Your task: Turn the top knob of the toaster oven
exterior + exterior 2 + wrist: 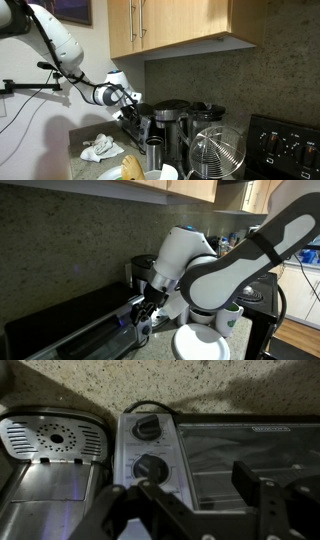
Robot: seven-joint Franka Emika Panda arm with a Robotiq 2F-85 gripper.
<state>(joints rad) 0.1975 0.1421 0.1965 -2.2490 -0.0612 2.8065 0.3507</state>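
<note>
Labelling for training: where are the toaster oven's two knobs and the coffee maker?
upper knob (pixel 147 428), wrist view, knob centre.
lower knob (pixel 150 467), wrist view, knob centre.
coffee maker (pixel 55 438), wrist view, perforated plate.

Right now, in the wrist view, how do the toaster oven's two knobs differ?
The top knob sits by the wall; the lower knob sits nearer the open fingers. The lower knob looks slightly bigger in frame than the top knob. Both are dark, round, on the silver panel, untouched.

The counter (pixel 78 140) carries toaster oven (pixel 70 322), coffee maker (pixel 55 460), white cloth (pixel 100 149) (crumpled).
</note>
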